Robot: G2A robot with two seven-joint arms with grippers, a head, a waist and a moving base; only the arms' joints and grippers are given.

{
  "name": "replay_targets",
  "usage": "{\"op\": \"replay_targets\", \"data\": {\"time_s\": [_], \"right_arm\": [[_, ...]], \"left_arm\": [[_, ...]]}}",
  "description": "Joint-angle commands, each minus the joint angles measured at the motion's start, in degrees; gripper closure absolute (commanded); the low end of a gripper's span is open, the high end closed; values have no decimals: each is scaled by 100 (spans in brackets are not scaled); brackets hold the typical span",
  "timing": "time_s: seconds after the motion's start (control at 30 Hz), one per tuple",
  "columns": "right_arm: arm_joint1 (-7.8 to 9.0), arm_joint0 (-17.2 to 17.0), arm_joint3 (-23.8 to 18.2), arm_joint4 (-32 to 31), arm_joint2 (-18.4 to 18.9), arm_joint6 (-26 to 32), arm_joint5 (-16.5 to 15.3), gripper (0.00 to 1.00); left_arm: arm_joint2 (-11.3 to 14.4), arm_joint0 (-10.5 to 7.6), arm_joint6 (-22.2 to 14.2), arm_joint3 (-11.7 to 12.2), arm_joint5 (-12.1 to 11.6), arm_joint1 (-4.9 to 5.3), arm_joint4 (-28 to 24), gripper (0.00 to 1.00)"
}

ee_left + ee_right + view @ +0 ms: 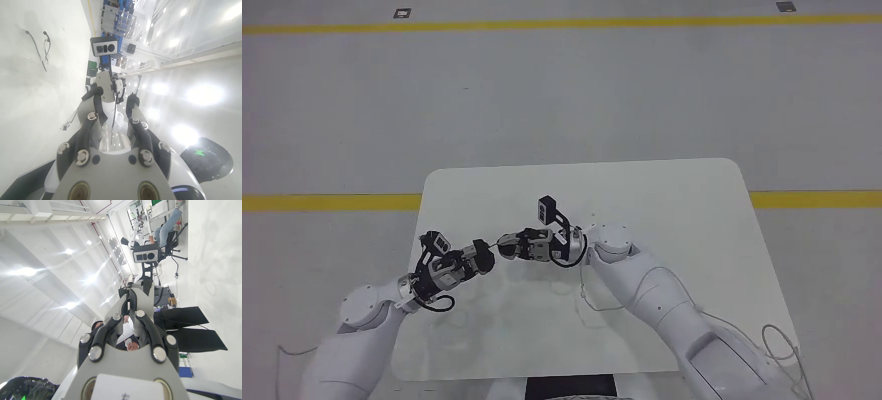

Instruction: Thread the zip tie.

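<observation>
Arms meet over the left-centre part of the white worktop [682,210], tips facing each other and almost touching. Left gripper [489,252] is raised off the surface. In its own wrist view the fingers [132,103] stand clearly apart, and neither pad presses on anything. Zip tie [113,123] shows there as a thin dark strap in the air, running lengthwise down the gap between those two fingers, clear of both. Its far end leads up toward the right gripper [510,245], which sits directly opposite. Right gripper's fingers [144,298] are drawn together to a narrow point in its own wrist view, with the dark ribbed pads meeting near the tips and the room behind showing through the gap lower down. The strap comes out from that pinch, though the exact grip point is hidden behind the finger bodies. Whether the strap's tip has entered the tie's head cannot be told: the head is not resolved in any view. Two spare zip ties [36,47] lie flat on the worktop well aside from both grippers, side by side, one curled over itself [47,46].
</observation>
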Motion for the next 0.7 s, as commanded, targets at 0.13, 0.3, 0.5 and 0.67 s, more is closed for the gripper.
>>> {"op": "replay_targets", "data": {"time_s": [0.13,0.3,0.5,0.67], "right_arm": [[-4,-4,-26,-160,-65,-129,11,100],[5,-14,-54,-210,-65,-164,18,100],[20,-33,-102,-254,-65,-128,20,100],[25,-36,-117,-262,-67,-108,16,100]], "left_arm": [[24,-3,4,-1,-4,12,-16,78],[49,-9,22,-4,-3,21,-9,86],[72,-11,74,11,-11,32,-6,87],[81,-16,97,28,-22,38,-50,79]]}}
